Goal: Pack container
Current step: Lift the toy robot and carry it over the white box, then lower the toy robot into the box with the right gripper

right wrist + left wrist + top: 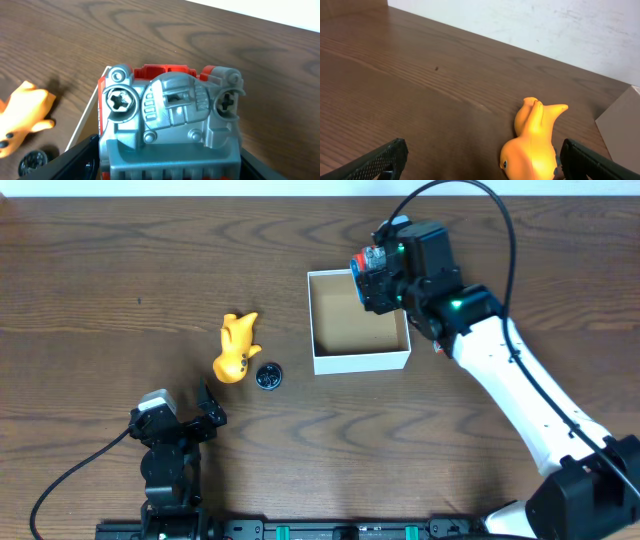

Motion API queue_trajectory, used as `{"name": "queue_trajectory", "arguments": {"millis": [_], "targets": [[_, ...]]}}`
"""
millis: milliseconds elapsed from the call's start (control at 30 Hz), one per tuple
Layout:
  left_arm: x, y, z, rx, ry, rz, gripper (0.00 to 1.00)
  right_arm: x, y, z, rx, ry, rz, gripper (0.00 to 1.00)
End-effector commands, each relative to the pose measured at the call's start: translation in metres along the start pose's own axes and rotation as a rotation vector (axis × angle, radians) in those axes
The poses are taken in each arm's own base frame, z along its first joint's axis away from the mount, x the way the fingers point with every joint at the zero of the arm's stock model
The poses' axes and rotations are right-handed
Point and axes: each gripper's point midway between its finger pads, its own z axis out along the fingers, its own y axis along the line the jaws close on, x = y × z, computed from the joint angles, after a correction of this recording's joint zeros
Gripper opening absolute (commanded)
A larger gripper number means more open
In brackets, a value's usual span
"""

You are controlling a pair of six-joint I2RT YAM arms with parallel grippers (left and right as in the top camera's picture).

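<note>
Two arms at a dark wood table point(90, 280), so going from the robot's side outward. Closest in, left gripper point(212, 408) low at the front left, fingers spread wide, gripping nothing, pointed toward an orange rubbery toy point(237, 348) lying on its side a bit further out. Right next to that toy's lower end, a small black round thing point(268, 376), flat on the wood; can't tell whether touching or not. Further out and off to the right, the container point(360, 363): square shallow box, white walls, plain brown floor showing, sitting flat on the table. Over its far right corner, right gripper point(378, 280) clamped onto a grey and red plastic toy point(170, 120), screw heads facing the wrist camera. It's hovering above the box, not resting inside.
</note>
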Motion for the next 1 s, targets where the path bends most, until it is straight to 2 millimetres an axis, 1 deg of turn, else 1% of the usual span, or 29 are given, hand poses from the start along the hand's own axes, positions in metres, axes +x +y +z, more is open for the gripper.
{"name": "queue_trajectory", "arguments": {"millis": [0, 167, 300, 400, 567, 733, 900, 967], "targets": [[0.015, 0.009, 0.001, -0.041, 0.039, 0.022, 0.98, 0.003, 0.006, 0.013, 0.054, 0.009, 0.042, 0.31], [0.015, 0.009, 0.001, -0.041, 0.039, 0.022, 0.98, 0.025, 0.015, 0.036, 0.057, 0.078, 0.028, 0.29], [0.015, 0.009, 0.001, -0.041, 0.039, 0.022, 0.98, 0.04, 0.007, 0.047, 0.109, 0.126, 0.02, 0.29], [0.015, 0.009, 0.001, -0.041, 0.039, 0.022, 0.98, 0.048, -0.002, 0.047, 0.144, 0.158, 0.026, 0.29], [0.015, 0.009, 0.001, -0.041, 0.039, 0.022, 0.98, 0.064, -0.005, 0.043, 0.162, 0.218, 0.06, 0.28], [0.015, 0.009, 0.001, -0.041, 0.039, 0.022, 0.98, 0.079, 0.003, 0.039, 0.162, 0.277, 0.039, 0.27], [0.015, 0.009, 0.001, -0.041, 0.039, 0.022, 0.98, 0.085, 0.01, 0.037, 0.155, 0.299, 0.023, 0.26], [0.015, 0.009, 0.001, -0.041, 0.039, 0.022, 0.98, 0.088, 0.013, 0.037, 0.156, 0.305, 0.042, 0.25]]}}
